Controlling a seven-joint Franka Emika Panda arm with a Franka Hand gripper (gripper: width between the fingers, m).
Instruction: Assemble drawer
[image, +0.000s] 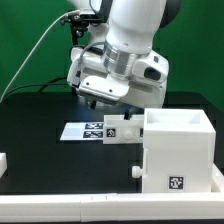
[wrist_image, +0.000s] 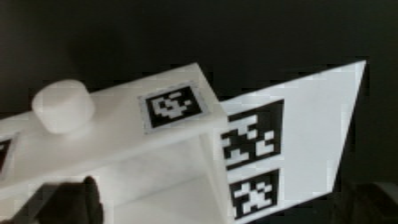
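Note:
The white drawer cabinet (image: 178, 150) stands at the exterior view's right, with a marker tag on its near face. A small white drawer box (image: 124, 129) with a tag stands apart on the table, behind and left of the cabinet. Lower down, a small knob (image: 137, 171) shows on the cabinet's left side. In the wrist view the drawer front (wrist_image: 125, 150) carries a round white knob (wrist_image: 63, 103) and a tag (wrist_image: 173, 106). My gripper (image: 101, 104) hangs just above and left of this drawer. It is open (wrist_image: 214, 216), with nothing between its dark fingertips (wrist_image: 61, 204).
The marker board (image: 86, 130) (wrist_image: 270, 140) lies flat on the black table, right beside the separate drawer. A small white part (image: 3, 160) sits at the exterior view's left edge. A white rail (image: 70, 205) runs along the table's front.

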